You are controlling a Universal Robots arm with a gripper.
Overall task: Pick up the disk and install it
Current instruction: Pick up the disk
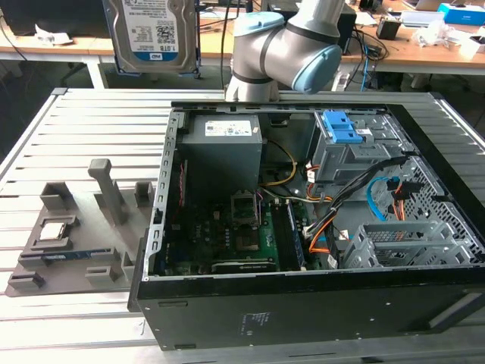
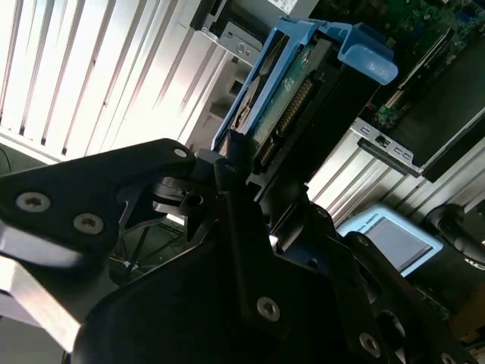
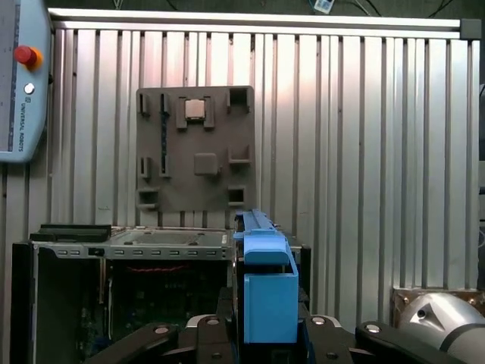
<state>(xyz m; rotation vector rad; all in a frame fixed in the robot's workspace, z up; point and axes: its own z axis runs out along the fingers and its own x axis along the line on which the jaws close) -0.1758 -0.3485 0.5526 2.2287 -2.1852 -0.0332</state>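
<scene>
Disk (image 1: 149, 32) is picked up, so approx 1 of 2 steps done: I see it upright w/ gripper (image 2: 261, 171) jaws clamped on its blue-railed edge, at 11 o'clock from the open PC case (image 1: 303, 311), well apart from the drive cage (image 1: 345, 140), install not yet done.

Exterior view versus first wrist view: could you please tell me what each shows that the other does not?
The exterior view gives the disk's labelled face, plus the grey cage with blue latch and the motherboard inside the computer case. The first wrist view gives the disk edge-on, blue rail towards the camera, in the end effector, and a pendant with a red button. Both show the disk, case, grey tray and chip.
</scene>
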